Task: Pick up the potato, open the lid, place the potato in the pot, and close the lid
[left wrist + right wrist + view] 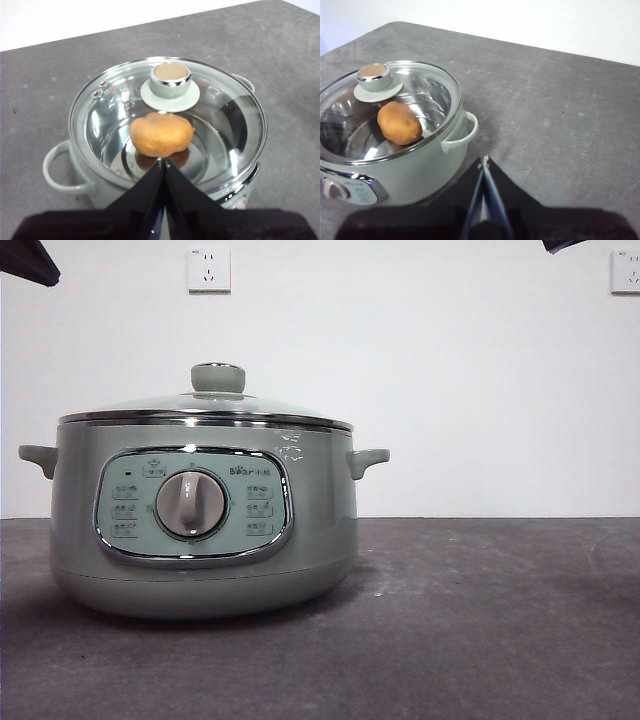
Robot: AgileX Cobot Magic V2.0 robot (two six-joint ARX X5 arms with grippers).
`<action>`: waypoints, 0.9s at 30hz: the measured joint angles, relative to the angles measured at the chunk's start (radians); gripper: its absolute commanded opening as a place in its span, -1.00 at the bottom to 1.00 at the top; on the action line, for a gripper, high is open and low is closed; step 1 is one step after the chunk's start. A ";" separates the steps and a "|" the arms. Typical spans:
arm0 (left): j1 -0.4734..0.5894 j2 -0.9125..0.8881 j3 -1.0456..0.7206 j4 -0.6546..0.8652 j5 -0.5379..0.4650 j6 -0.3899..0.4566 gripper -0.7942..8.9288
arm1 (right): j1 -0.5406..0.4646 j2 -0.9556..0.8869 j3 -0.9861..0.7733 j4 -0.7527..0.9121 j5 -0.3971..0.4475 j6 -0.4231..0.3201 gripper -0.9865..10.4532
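on dark grey tabletop [480, 620] the sage-green pot [205, 540] holds the orange-brown potato [161, 134] under its glass lid [205, 405]; left gripper [164, 162] and right gripper [484, 161] clenched, empty.

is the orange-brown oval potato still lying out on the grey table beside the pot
No, the orange-brown oval potato lies inside the sage-green pot, under the closed glass lid.

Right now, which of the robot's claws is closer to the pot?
Left. The left gripper hangs shut high up, off to the left side of the pot. The right gripper, also shut, sits off beside the pot's handle.
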 measured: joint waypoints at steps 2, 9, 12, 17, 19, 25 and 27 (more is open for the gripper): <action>0.000 -0.005 0.000 -0.017 -0.004 0.020 -0.84 | 0.000 0.000 0.000 0.000 0.000 0.000 -0.83; 0.119 -0.145 -0.005 -0.008 0.037 0.092 -0.84 | 0.000 0.000 0.000 0.000 0.000 0.000 -0.83; 0.217 -0.216 -0.053 0.045 0.078 0.106 -0.84 | 0.000 0.000 0.000 0.000 0.000 0.000 -0.83; 0.383 -0.328 -0.221 0.130 0.124 0.113 -0.84 | 0.000 0.000 0.000 0.000 0.000 0.000 -0.83; 0.443 -0.380 -0.297 0.171 0.173 0.114 -0.84 | 0.000 0.000 0.000 0.000 0.000 0.000 -0.83; 0.549 -0.516 -0.473 0.225 0.241 0.115 -0.84 | 0.000 0.000 0.000 0.000 0.000 0.000 -0.83; 0.569 -0.550 -0.517 0.232 0.242 0.116 -0.84 | 0.000 0.000 0.000 0.000 0.000 0.000 -0.83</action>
